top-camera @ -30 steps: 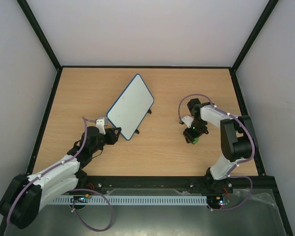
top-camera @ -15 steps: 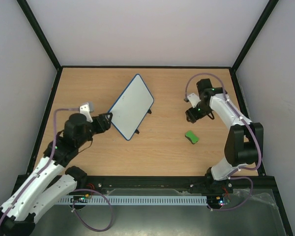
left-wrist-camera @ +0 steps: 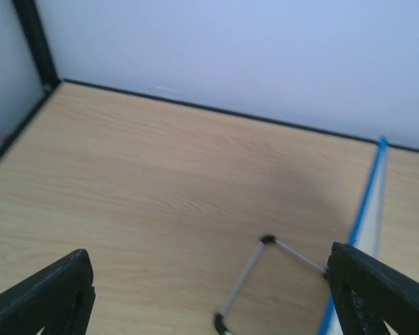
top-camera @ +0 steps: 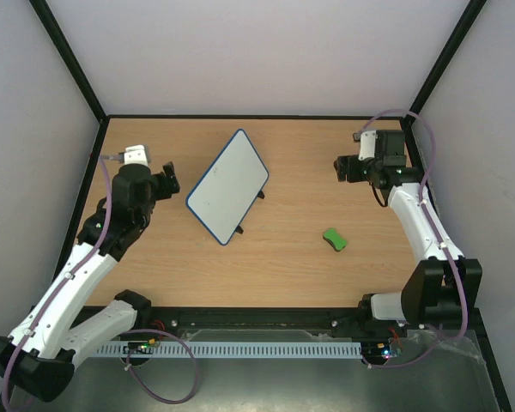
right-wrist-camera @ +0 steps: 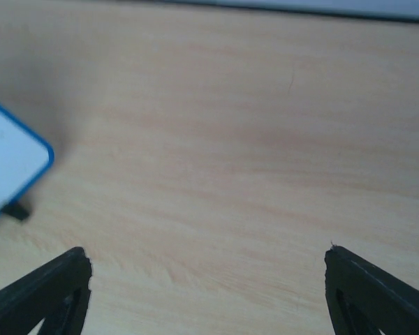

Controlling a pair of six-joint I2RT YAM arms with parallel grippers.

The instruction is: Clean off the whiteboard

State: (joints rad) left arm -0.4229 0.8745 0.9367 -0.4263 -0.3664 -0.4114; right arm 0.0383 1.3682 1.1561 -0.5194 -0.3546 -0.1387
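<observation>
The whiteboard [top-camera: 229, 184], white with a thin blue frame, stands tilted on its wire stand left of the table's middle, and its face looks blank. My left gripper [top-camera: 167, 182] hovers just left of it, open and empty. The left wrist view shows the board's blue edge [left-wrist-camera: 366, 202] and the wire stand [left-wrist-camera: 255, 279] between my spread fingers [left-wrist-camera: 49, 293], with the left gripper [left-wrist-camera: 209, 300] holding nothing. My right gripper [top-camera: 342, 167] hangs open at the back right, apart from the board. In the right wrist view, the right gripper [right-wrist-camera: 209, 296] is empty and a board corner [right-wrist-camera: 10, 160] shows at the left.
A small green eraser block [top-camera: 335, 239] lies on the wooden table [top-camera: 283, 266] right of the middle, in front of my right gripper. Black rails and white walls enclose the table at the back and both sides.
My right gripper let go of the green eraser and drew up toward the back right. My left gripper left the board's near corner, moved back left, and both jaws widened.
</observation>
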